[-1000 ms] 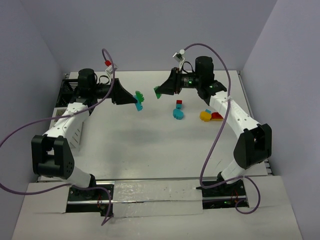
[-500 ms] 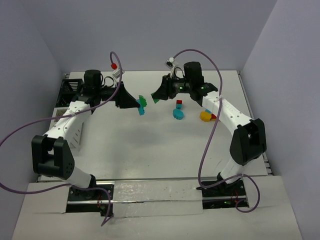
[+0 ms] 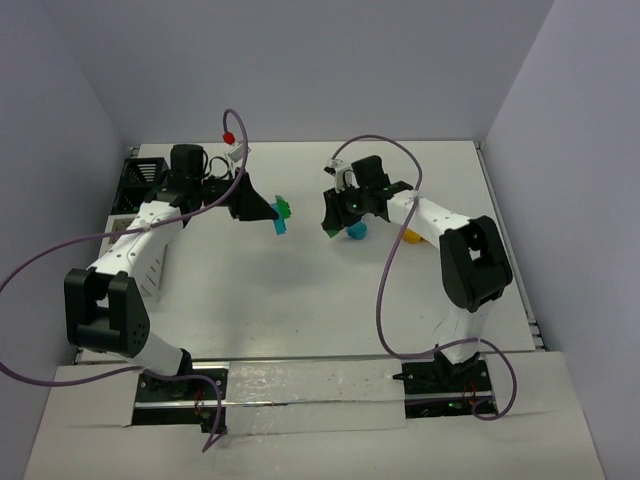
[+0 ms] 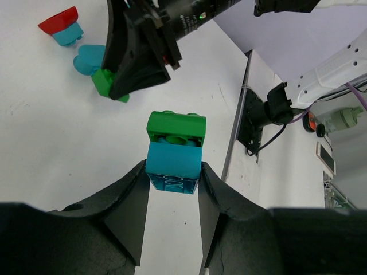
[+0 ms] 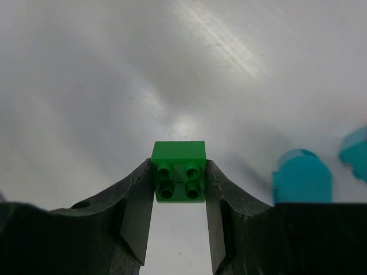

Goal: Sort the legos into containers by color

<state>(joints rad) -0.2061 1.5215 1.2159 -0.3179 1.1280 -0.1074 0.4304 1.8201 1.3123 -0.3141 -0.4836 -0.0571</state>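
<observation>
Cyan brick (image 4: pixel 172 169) with a green top brick (image 4: pixel 176 126) is being clamped by the left hand (image 4: pixel 172 172), off the bench (image 3: pixel 300 300). A lone green brick (image 5: pixel 178 153) is being pinched by the right hand (image 5: pixel 178 167) beside a cyan rounded piece (image 5: pixel 302 177).

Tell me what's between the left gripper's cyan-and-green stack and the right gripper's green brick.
Nothing: the top view shows only bare white table between the stack and the green brick; the left wrist view agrees.

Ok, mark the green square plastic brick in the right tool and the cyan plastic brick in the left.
Green square plastic brick (image 5: pixel 178 172), right wrist view, centre of its face.
Cyan plastic brick (image 4: pixel 174 168), left wrist view, front face.
</observation>
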